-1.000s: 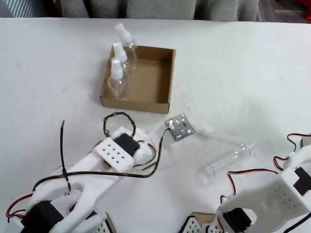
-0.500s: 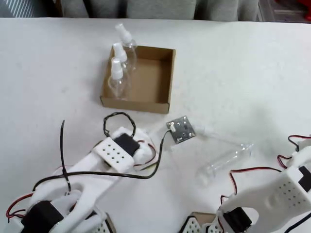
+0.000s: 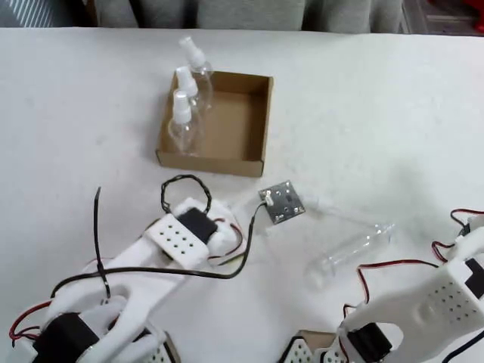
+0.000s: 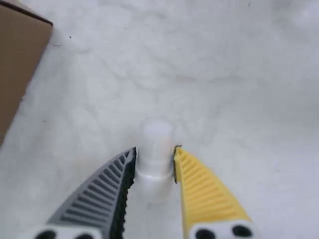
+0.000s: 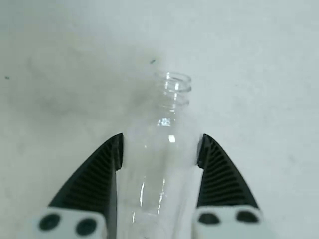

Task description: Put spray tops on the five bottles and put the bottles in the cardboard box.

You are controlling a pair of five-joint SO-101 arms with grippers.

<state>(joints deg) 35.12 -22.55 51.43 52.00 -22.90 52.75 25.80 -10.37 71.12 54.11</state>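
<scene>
Spray top: The small white plastic spray top (image 4: 157, 133) is sitting right between the fingertips of the left gripper (image 4: 154, 153). Its round end is poking out a little past them, over the white table (image 3: 378, 113).
Left gripper: Its grey finger (image 4: 107, 191) and its yellow finger (image 4: 202, 191) are touching the two sides of the spray top and pinching it.
Open bottle: The clear plastic bottle with the open neck (image 5: 172, 94) is lying between the fingers of the right gripper (image 5: 162, 140). Its neck, with the screw rings, is pointing away from the gripper, and it is wearing no top.
Right gripper: Its two black fingers are pressing on the wide part of the open bottle, one on each side.
Lying bottle: Another clear bottle on its side (image 3: 348, 253) is resting on the table between the two arms, apart from both.
Box: The brown cardboard box (image 3: 238, 162) is sitting open on the table, past the left arm (image 3: 151, 265). One corner of it is showing in the left wrist view, near the spray top but not touching it.
Done bottles: Three clear bottles with white spray tops (image 3: 189, 87) are standing in a row along one side wall of the box.
Arms: The left arm is reaching toward the box, with a small square grey board (image 3: 280, 203) at its far end. The right arm (image 3: 423, 310) is sitting low at the other side of the table.
</scene>
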